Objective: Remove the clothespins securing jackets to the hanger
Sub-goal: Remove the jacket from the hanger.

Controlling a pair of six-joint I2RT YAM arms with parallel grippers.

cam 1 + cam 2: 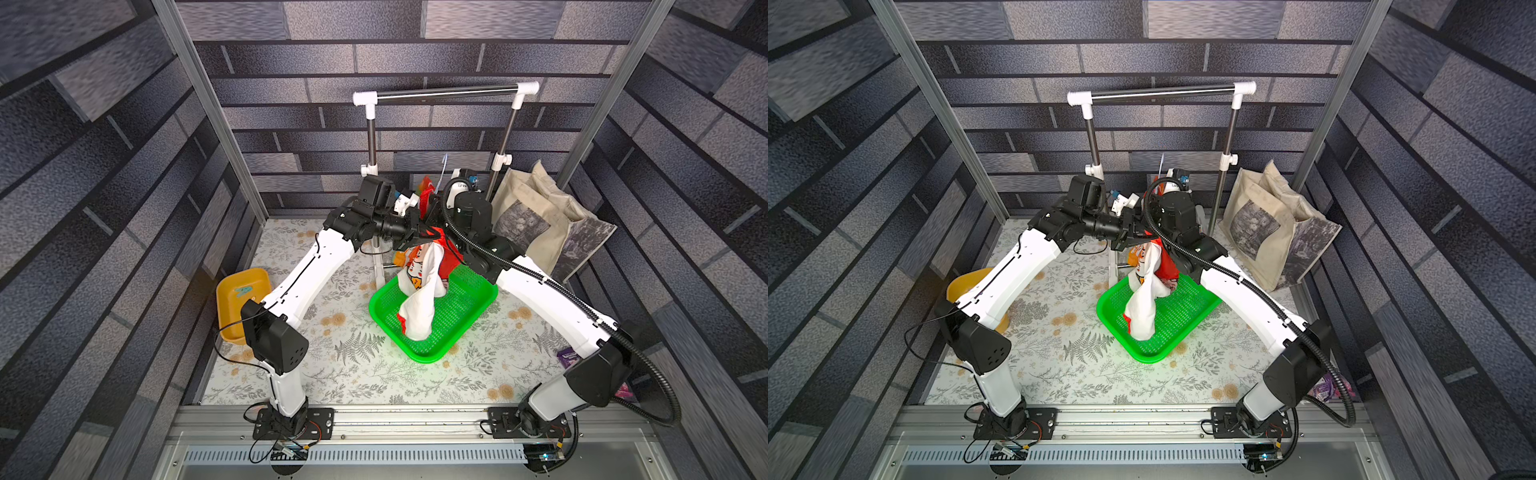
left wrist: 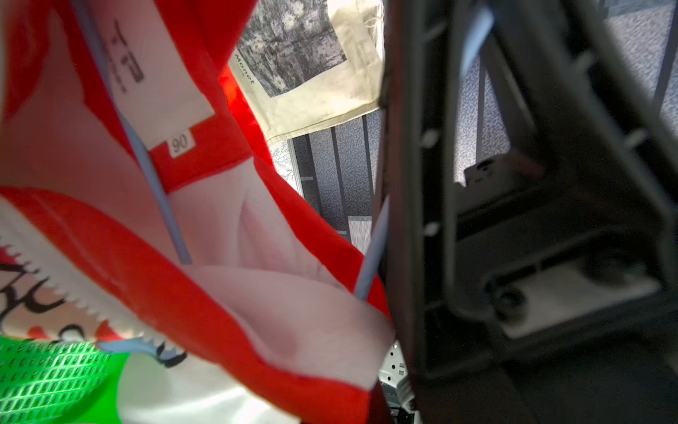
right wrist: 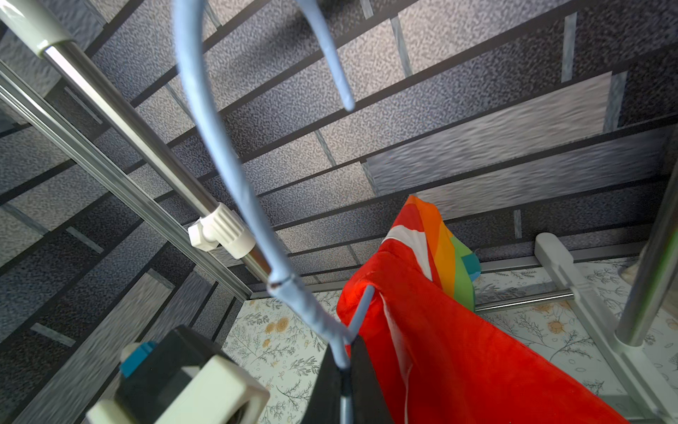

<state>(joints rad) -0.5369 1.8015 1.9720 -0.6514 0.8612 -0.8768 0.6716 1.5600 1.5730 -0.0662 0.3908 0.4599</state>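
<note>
Now the right fingers (image 3: 367, 389) clamp the hanger (image 3: 227, 154) at its upright neck, the jacket (image 1: 419, 307) hanging into the green basket (image 1: 424, 355). Just beside, at the collar, the left fingers (image 1: 424, 230) are closed, their catch hidden. One teal clothespin (image 1: 244, 291) lies in the yellow tray (image 1: 232, 328).

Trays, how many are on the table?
2. The green tray sits mid-table under the hanging jacket. The yellow tray lies at the table's edge beside the left arm.
</note>
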